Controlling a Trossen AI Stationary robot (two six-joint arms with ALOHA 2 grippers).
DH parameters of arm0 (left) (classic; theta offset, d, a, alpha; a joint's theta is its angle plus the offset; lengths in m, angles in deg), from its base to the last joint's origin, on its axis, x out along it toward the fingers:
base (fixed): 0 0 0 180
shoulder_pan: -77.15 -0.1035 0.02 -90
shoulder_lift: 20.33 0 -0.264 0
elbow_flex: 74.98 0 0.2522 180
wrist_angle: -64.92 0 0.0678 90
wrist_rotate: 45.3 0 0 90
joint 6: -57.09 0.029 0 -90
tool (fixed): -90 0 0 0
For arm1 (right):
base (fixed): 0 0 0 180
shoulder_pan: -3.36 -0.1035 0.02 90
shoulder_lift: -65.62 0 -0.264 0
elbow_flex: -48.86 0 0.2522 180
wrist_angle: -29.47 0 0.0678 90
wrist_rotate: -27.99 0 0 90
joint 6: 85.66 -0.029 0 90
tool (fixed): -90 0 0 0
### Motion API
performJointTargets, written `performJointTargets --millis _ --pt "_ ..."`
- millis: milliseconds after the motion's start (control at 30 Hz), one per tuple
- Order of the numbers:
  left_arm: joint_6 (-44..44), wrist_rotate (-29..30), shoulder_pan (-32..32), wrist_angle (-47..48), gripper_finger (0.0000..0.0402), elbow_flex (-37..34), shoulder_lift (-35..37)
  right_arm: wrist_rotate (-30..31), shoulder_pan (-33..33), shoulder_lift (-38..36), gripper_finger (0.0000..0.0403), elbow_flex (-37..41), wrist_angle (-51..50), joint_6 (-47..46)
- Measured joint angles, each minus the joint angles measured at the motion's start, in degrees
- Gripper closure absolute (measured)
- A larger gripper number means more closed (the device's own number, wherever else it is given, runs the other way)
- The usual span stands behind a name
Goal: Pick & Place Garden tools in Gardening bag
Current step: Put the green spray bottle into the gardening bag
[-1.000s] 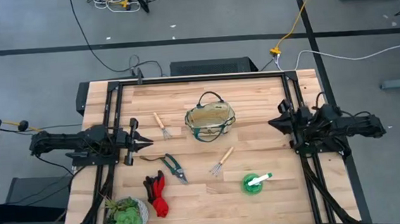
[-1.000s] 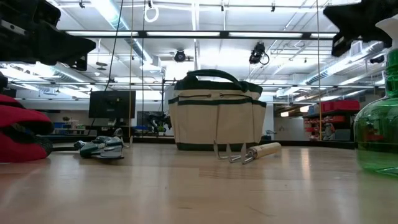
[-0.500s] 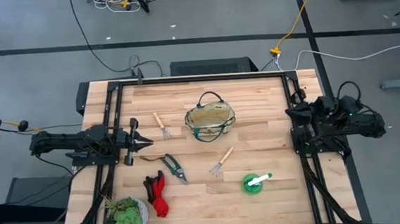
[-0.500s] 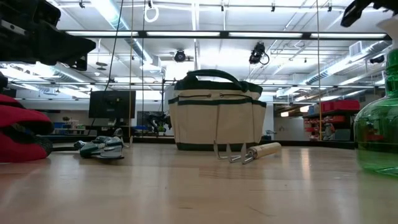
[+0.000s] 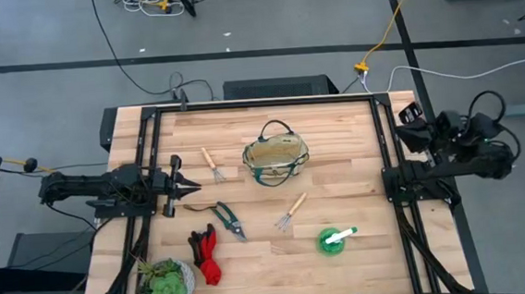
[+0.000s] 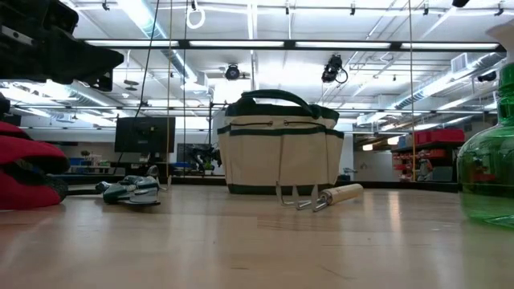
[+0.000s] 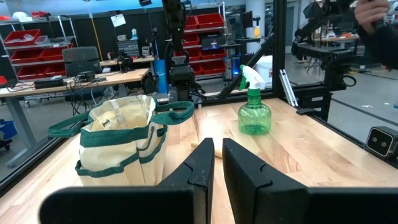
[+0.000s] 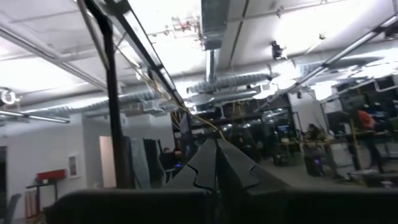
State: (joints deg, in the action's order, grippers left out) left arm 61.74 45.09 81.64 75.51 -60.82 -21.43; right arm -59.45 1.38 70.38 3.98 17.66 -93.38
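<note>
The tan gardening bag (image 5: 275, 160) with dark green trim stands upright on its base at the table's middle far part. Around it lie a wooden-handled fork (image 5: 212, 164), a second fork (image 5: 291, 212), green-handled shears (image 5: 228, 220), red-and-black gloves (image 5: 205, 255) and a green spray bottle with a white head (image 5: 336, 239). My left gripper (image 5: 191, 184) is slightly open and empty at the table's left edge, pointing at the bag (image 7: 121, 137). My right gripper (image 5: 405, 118) is shut and empty, raised at the table's right edge; its wrist view (image 8: 216, 158) sees the ceiling and the room.
A leafy plant in a pale pot (image 5: 165, 282) stands at the near left corner. A dark metal frame (image 5: 269, 101) runs around the table's edges. In the low view the bottle (image 6: 488, 172) stands near right, the gloves (image 6: 28, 172) near left.
My right gripper has drawn back from the table toward its right edge, rising and tipping upward, and has left the low view. Its fingers have stayed shut. The tools and the bag have kept still.
</note>
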Motion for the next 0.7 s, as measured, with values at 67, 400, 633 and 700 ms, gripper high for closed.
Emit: performJointTargets --millis 67,400,633,700 --pt "0.02 0.01 0.00 -0.01 0.0360 0.01 0.00 0.14 0.02 1.39 0.0387 -1.61 -1.08 0.04" --pt "0.02 -0.01 0.00 0.00 0.0360 0.00 0.00 0.05 0.02 8.70 0.0387 -10.92 -5.38 0.23" --pt "0.00 0.00 0.00 0.01 0.0360 -0.01 -0.01 -0.01 0.02 13.46 0.0387 -18.88 -9.27 0.26" --pt "0.00 0.01 0.00 0.01 0.0360 0.01 0.00 0.00 0.01 14.60 0.0387 -21.33 -10.46 0.28"
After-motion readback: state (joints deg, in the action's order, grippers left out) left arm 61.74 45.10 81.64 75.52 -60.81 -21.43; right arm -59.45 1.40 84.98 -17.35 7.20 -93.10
